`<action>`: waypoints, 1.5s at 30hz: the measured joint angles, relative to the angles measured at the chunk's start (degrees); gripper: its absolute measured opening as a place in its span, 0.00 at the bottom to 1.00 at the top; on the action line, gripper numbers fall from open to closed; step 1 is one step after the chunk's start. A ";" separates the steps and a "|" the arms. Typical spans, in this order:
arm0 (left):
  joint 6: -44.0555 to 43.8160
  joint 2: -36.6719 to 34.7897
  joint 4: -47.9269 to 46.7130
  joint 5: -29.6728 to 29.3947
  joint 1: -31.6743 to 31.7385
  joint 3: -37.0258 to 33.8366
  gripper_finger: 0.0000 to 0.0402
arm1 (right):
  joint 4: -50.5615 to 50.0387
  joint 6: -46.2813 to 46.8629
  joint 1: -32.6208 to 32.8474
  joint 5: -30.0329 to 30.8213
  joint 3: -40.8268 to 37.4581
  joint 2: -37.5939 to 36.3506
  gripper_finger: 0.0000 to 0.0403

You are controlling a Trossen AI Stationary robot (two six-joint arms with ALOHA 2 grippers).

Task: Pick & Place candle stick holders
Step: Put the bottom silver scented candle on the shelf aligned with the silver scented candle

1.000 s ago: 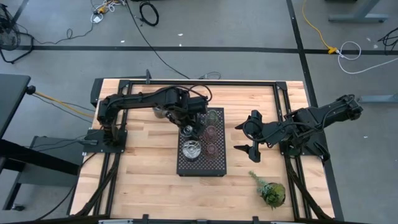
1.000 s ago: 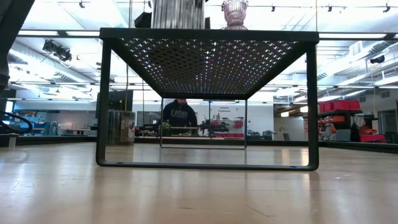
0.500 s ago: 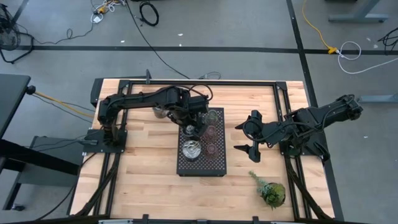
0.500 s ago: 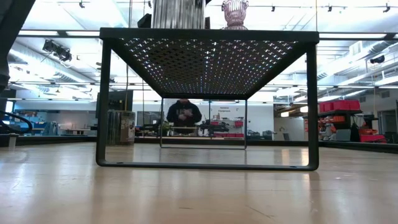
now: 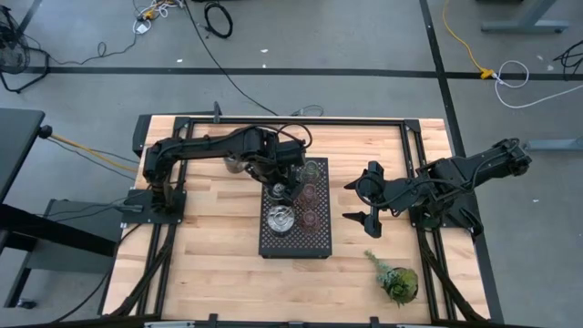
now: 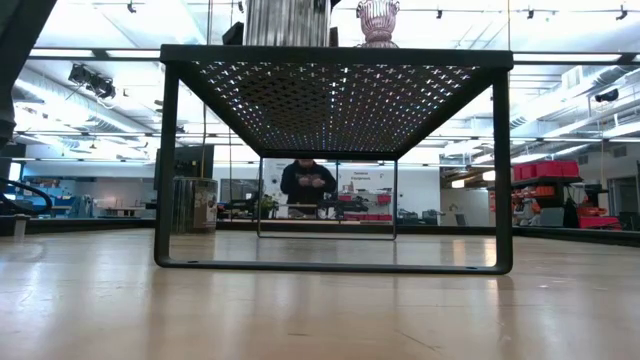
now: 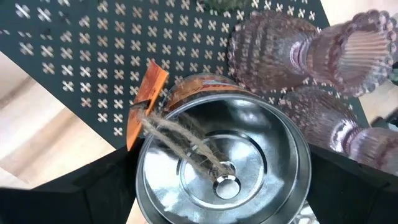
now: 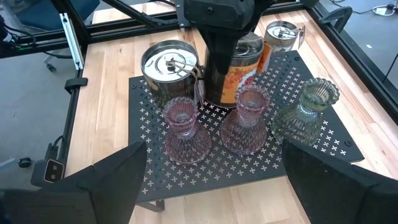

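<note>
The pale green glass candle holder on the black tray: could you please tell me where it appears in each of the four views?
High view: pale green glass candle holder at the black perforated metal tray's far right corner.
Low view: not visible.
Left wrist view: only a green sliver at the upper edge, not certain.
Right wrist view: right of the two pinkish-brown ribbed glass holders.
Shared landmark: the tray, with the left gripper above it.

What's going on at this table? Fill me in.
The left gripper is open around a silvery holder with an orange label at the black tray. On the tray stand another silvery holder, two pink holders and a green glass holder. A third silvery holder sits on the table beside it. The right gripper waits open nearby.
</note>
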 joint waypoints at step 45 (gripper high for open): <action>2.11 0.00 0.85 -4.18 -0.57 0.00 1.00 | 0.04 -1.15 -0.02 -0.02 0.00 0.01 0.91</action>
